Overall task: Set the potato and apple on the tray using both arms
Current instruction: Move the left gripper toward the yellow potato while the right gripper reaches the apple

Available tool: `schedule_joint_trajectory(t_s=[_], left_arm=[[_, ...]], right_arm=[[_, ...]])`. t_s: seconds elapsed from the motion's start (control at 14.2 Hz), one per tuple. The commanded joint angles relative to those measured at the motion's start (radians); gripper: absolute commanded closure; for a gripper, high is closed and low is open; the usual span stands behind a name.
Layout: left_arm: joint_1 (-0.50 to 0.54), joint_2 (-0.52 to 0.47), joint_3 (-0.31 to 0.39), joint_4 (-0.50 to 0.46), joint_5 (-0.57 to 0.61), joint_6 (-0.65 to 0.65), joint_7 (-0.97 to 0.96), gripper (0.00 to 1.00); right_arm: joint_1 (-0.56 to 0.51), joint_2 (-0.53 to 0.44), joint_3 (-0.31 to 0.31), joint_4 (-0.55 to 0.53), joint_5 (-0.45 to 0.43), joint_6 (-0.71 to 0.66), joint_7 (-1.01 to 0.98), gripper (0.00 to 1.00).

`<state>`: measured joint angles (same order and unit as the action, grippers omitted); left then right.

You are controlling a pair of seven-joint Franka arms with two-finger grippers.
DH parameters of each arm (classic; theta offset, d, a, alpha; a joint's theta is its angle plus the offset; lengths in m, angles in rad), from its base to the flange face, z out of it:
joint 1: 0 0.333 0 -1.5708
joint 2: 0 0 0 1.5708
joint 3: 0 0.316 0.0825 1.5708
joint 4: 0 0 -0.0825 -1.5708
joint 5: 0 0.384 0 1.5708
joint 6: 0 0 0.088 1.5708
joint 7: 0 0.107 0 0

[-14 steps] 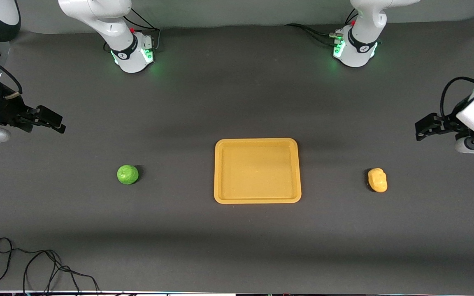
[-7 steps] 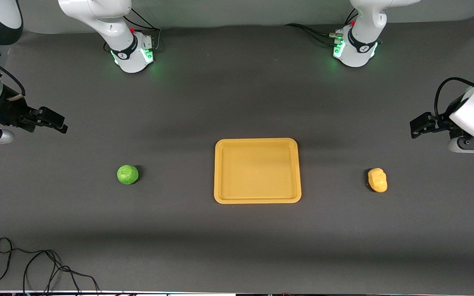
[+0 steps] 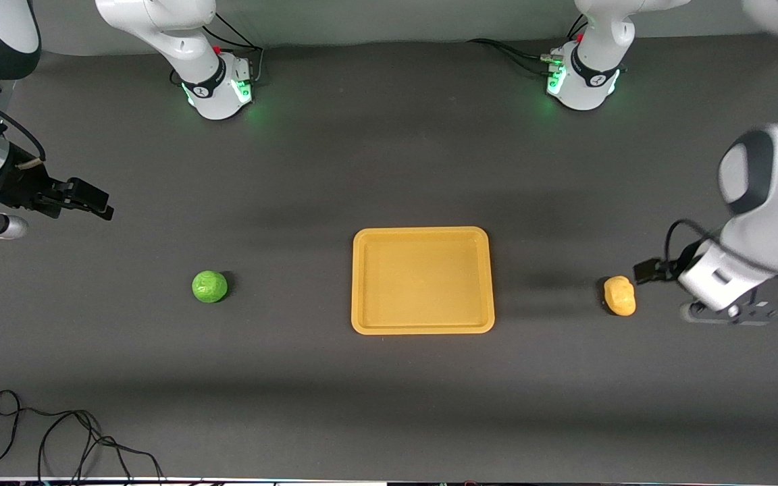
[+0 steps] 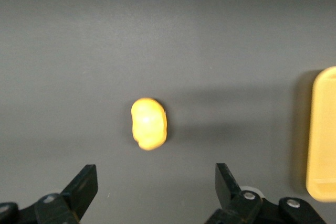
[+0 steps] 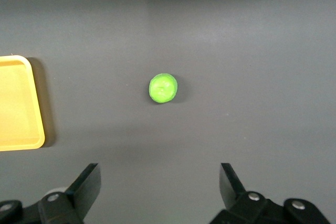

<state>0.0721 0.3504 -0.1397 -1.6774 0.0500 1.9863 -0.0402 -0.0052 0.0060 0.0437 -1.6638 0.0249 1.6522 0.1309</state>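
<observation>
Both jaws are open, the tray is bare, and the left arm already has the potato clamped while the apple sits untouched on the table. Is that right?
Not quite. The left gripper has not clamped the potato: the left wrist view shows its jaws open, with the potato lying free on the table. The rest holds: the right gripper is open, the tray is bare, and the apple sits untouched on the table.

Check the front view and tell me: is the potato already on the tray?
No. The potato lies on the bare table toward the left arm's end, well apart from the empty tray, with the left gripper open beside it.
</observation>
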Motion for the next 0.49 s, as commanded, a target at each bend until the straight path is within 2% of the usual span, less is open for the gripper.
schedule_joint_trajectory(t_s=[0.0,0.21,0.42], left_arm=[[0.009,0.033,0.003,-0.076,0.037,0.107,-0.02,0.0],[0.044,0.07,0.002,-0.145,0.065,0.207,-0.059,0.0],[0.04,0.084,0.003,-0.247,0.065,0.36,-0.064,0.0]], right_arm=[[0.002,0.034,0.007,-0.013,0.006,0.026,-0.001,0.0],[0.002,0.081,0.019,-0.098,0.004,0.192,-0.001,0.0],[0.002,0.078,0.041,-0.323,0.004,0.49,-0.002,0.0]])
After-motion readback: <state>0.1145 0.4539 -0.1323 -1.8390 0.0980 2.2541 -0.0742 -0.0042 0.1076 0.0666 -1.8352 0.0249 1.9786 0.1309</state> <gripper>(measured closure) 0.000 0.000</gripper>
